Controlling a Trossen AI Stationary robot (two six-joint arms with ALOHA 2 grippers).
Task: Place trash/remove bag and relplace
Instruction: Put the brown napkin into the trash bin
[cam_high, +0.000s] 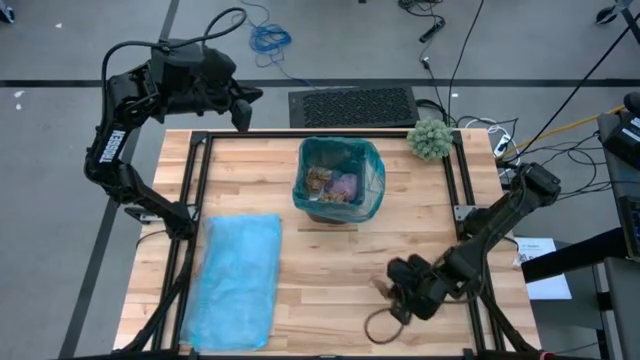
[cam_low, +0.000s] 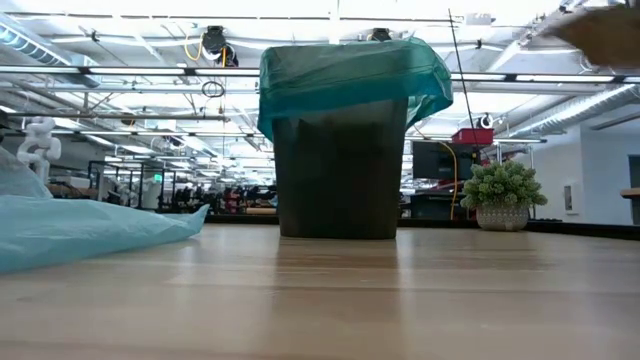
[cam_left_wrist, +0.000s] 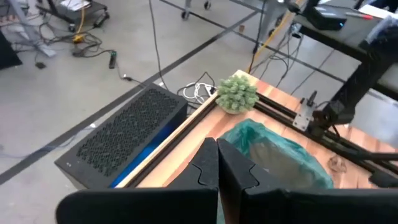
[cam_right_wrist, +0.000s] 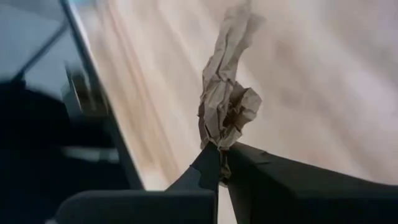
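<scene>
Trash (cam_right_wrist: 225, 106) (a brown paper wad) is pinched in the right gripper's (cam_right_wrist: 219, 152) closed fingers.

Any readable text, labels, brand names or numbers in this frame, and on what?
None can be read.
Left arm: white lettering along its lower link, too small to read.
White sheet beside the table's right edge: dark marks, too blurred to read.
Bin, blue bag, brown paper: no print visible.
</scene>
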